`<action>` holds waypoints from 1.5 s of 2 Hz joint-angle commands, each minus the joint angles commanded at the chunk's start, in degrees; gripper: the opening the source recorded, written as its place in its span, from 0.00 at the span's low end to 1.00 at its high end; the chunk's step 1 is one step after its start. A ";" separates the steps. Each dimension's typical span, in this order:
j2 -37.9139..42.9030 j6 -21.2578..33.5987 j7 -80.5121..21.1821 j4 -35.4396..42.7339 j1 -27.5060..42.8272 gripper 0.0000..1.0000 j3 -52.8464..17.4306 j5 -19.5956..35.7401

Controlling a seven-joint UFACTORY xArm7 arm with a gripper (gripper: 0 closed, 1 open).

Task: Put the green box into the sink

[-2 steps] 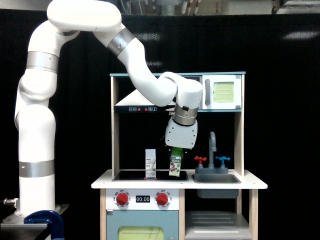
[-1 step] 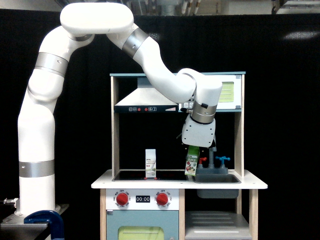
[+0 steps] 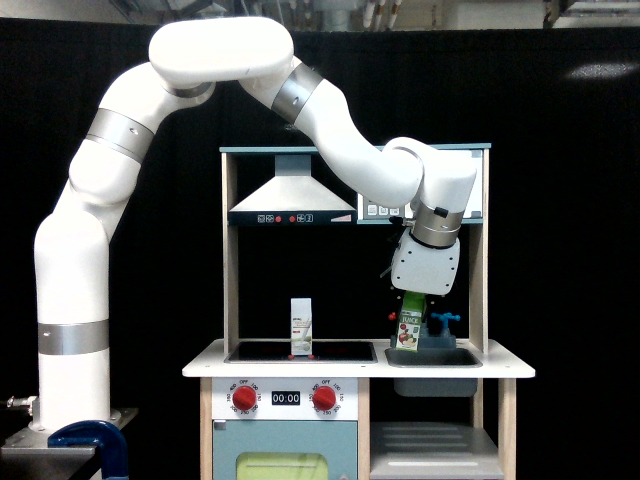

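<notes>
The fingers (image 3: 413,300) hold the green box (image 3: 408,331) by its top, closed on it. The box hangs over the sink (image 3: 435,357), long axis nearly vertical, printed front facing the camera.

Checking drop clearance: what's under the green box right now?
The green box hangs from the gripper over the left part of the sink. The basin's inside is hidden by its rim, and the box covers part of the tap.

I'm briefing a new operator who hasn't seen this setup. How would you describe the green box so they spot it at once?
Find the toy kitchen's grey sink at the exterior view's right end of the counter. Just above it, the green box hangs from the gripper, gripped in its jaws. It is green with a fruit picture, unlike the white carton standing on the stovetop.
</notes>
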 joint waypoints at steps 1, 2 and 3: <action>3.85 0.66 1.94 5.66 -2.12 0.00 2.74 -0.79; 5.00 0.78 2.56 7.36 -3.15 1.00 3.97 -1.31; 4.82 0.54 2.69 7.09 -3.29 1.00 4.32 -1.44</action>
